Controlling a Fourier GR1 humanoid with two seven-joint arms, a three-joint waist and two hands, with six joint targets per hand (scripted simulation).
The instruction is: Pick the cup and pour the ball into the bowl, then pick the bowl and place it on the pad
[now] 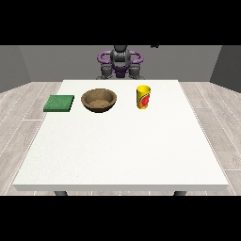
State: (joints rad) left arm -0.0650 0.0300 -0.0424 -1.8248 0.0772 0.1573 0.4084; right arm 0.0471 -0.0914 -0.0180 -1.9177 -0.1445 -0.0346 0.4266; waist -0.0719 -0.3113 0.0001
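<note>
Your yellow cup [143, 97] stands upright on the white counter [122, 150], toward the far edge and right of centre. Well apart to its left sits the brown bowl [99, 100], and further left the green pad [59, 103] lies flat at the counter's left edge. Behind the far edge you see the robot [120, 62]; you cannot tell either robot hand's state.

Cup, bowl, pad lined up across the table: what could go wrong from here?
1. The yellow cup stands upright beside the wooden bowl; a badly aimed pour may send the ball onto the table.
2. The green pad overhangs the table's edge at the view's left, so a bowl set off-centre could tip.
</note>
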